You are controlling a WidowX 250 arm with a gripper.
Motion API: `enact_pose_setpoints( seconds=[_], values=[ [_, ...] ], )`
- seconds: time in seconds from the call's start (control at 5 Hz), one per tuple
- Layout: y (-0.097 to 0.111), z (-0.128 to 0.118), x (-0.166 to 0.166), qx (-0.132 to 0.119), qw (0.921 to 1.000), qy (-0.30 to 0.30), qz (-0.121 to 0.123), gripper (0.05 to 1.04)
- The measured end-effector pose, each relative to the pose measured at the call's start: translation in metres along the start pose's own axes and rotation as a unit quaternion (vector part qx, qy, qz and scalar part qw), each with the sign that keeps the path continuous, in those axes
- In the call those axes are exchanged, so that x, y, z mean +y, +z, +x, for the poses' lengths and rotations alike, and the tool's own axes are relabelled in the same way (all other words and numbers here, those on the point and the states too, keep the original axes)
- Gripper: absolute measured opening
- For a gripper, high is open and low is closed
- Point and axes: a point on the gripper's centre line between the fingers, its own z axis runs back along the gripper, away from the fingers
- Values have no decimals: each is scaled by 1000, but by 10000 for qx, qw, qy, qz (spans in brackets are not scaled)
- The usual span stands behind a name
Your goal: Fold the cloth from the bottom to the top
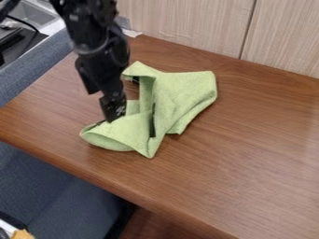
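The black gripper (113, 112) hangs at the left side of the cloth (177, 95); I cannot tell how far open it is or whether it has hold of the fabric. The cloth, soft, matte and green, lies rumpled on the smooth, wood-grained table (249, 154), with 1 pointed corner toward the table's rounded front edge and 1 narrow dark strip (152, 122) along its middle crease.

Green cloth (185, 91) on wooden table (249, 149)
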Motion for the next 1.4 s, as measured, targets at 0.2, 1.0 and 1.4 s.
enact_pose_setpoints(
  seconds=[0.2, 1.0, 1.4],
  values=[
    [-9, -12, -3, 221, 9994, -249, -106, 1001],
    [-60, -23, -7, 939, 9919, -664, -540, 809],
    [-41, -25, -11, 708, 9932, -827, -423, 241]
  ],
)
